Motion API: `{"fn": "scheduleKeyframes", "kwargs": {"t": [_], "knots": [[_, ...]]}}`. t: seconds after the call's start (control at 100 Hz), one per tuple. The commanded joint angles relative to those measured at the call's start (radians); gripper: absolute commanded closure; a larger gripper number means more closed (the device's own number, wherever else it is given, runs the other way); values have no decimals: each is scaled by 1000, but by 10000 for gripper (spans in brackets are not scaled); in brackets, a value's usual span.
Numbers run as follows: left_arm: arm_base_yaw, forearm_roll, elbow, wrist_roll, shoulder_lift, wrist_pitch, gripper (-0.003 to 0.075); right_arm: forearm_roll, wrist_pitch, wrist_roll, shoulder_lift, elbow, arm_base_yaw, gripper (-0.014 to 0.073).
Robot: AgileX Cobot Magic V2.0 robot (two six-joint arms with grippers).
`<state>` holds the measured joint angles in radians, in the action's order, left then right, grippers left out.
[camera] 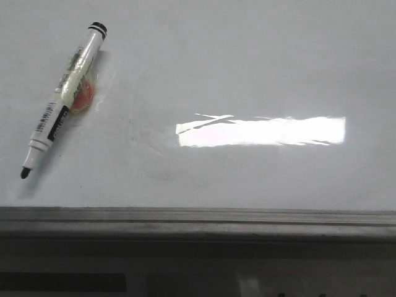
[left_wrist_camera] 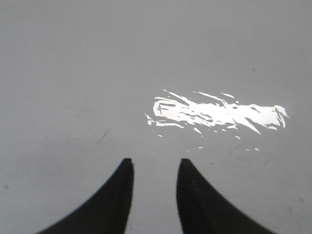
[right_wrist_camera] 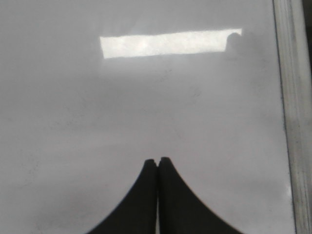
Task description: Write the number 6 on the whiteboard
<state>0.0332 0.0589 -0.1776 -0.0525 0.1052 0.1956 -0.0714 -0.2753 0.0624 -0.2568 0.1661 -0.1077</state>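
Note:
The whiteboard (camera: 247, 68) fills the front view, glossy white-grey with faint erased smudges and a grey frame edge (camera: 198, 218) along the near side. No number 6 shows on it in any view. An uncapped black-tipped marker (camera: 62, 99) lies slanted at the board's left, on a small orange-red object (camera: 82, 96). Neither gripper shows in the front view. My left gripper (left_wrist_camera: 154, 162) is open and empty above bare board (left_wrist_camera: 73, 73). My right gripper (right_wrist_camera: 157, 160) is shut and empty above bare board (right_wrist_camera: 146, 97) near the frame edge (right_wrist_camera: 292, 97).
A bright rectangular glare (camera: 263, 131) lies across the middle of the board. It also shows in the left wrist view (left_wrist_camera: 219, 113) and in the right wrist view (right_wrist_camera: 168, 44). A short dark stroke (left_wrist_camera: 103, 136) marks the board in the left wrist view.

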Motion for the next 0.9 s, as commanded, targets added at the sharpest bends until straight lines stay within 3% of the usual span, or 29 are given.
{"fn": "scheduleKeyframes", "kwargs": {"t": [0.0,0.16,0.3,0.7,0.89], "knots": [[-1,17,0,-9,36,-175,346,0,73,-2,-17,38,-5,657],[10,-83,8,1,87,-287,332,0,69,-2,-17,38,-5,657],[84,-131,-18,1,175,-310,332,0,69,-2,-17,38,-5,657],[612,-122,-84,-4,482,-333,332,2,67,-2,-17,38,-5,657],[739,-118,-84,-4,599,-379,335,2,64,-2,-17,38,-5,657]]}}
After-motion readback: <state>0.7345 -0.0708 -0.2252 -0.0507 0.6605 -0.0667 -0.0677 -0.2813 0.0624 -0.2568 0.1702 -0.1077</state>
